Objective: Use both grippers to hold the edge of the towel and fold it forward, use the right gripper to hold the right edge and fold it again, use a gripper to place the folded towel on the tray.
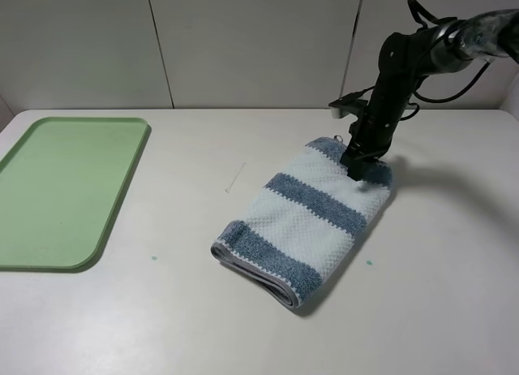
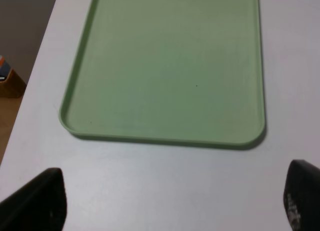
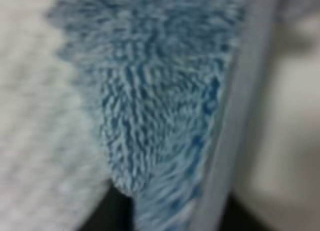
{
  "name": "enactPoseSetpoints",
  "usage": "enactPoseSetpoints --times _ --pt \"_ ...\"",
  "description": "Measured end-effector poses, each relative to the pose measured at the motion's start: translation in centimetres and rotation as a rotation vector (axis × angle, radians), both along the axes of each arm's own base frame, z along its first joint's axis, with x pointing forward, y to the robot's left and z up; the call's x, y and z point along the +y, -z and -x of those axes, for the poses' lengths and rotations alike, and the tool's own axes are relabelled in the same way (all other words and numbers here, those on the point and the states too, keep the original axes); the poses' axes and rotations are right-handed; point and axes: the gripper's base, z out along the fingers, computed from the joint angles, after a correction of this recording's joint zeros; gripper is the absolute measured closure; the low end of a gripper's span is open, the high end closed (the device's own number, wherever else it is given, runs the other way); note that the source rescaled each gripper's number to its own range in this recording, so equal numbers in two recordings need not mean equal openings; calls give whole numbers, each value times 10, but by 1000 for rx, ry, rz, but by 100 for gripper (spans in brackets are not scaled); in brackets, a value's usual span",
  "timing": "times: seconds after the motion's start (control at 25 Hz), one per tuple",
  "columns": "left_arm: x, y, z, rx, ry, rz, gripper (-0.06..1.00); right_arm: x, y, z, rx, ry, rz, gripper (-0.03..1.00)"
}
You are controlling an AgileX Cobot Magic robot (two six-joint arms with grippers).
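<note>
A square terry towel [image 1: 304, 217] with wide slate-blue and white stripes is lying folded into a narrow, layered rectangle, slanting across the middle-right of the smooth white table [image 1: 162, 310], well apart from the flat light-green plastic tray [image 1: 65, 188] with rounded corners and a low rim, which is sitting bare at the left.

The black pincer-fingered right gripper [image 1: 362, 165] is pressing down on the far blue corner of the towel; in its wrist view, looped blue pile and the thin grey stitched hem [image 3: 230, 131] are filling the blurred frame and narrowing between two dark finger shapes, so the jaws are appearing clenched on the cloth there, though the blur is leaving some doubt. The left gripper [image 2: 169, 201] is hovering just short of the tray, its two black fingertips standing wide apart and released, gripping nothing.

The towel is looking light, soft and limp; its nubby pile is likely giving good friction, so slipping is seeming a small risk; the stacked layers, however, are likely sagging and unfolding if lifted by one corner alone. Taking hold across all the layers at the hemmed end, pinching deep rather than at the tip, is seeming the safer way to carry it to the tray.
</note>
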Motion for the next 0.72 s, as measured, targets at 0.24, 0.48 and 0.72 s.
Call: enactPoseSetpoints --times 0.24,0.48,0.72 --pt "0 0 0 0 0 0 9 0 -2 0 2 31 3 89" --pt "0 0 0 0 0 0 9 -4 -17 -4 -33 33 67 89" --pt "0 0 0 0 0 -1 9 -14 -62 -19 -133 25 147 89"
